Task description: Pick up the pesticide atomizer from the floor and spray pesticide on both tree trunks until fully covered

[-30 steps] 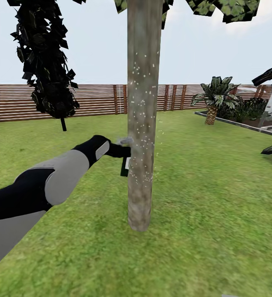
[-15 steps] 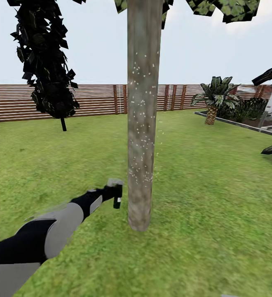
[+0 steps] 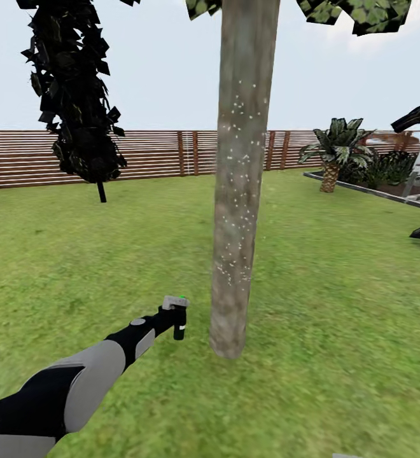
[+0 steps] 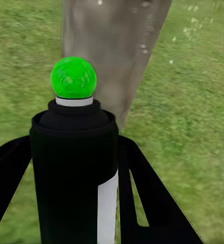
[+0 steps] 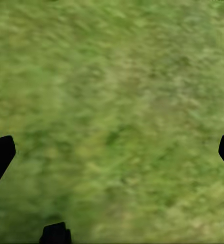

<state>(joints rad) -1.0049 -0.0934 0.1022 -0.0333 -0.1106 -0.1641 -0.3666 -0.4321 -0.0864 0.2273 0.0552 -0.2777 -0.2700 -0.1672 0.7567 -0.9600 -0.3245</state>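
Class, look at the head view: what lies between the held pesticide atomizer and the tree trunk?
Nothing but bare grass, in the head view, between the pesticide atomizer and tree trunk.

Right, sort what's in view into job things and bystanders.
Job: spray bottle held in the left gripper; speckled tree trunk.
Bystanders: wooden fence, dark narrow tree, palm, lawn.

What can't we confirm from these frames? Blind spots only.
- Far side of the tree trunk: head view shows one face, so full spray coverage is unknown.
- Trunk top and canopy: cut off by the head view's upper edge.
- Left claw fingers: too small in head view; in the left wrist view the pesticide atomizer hides the contact.
- Right claw: finger edges at the frame borders, over grass.
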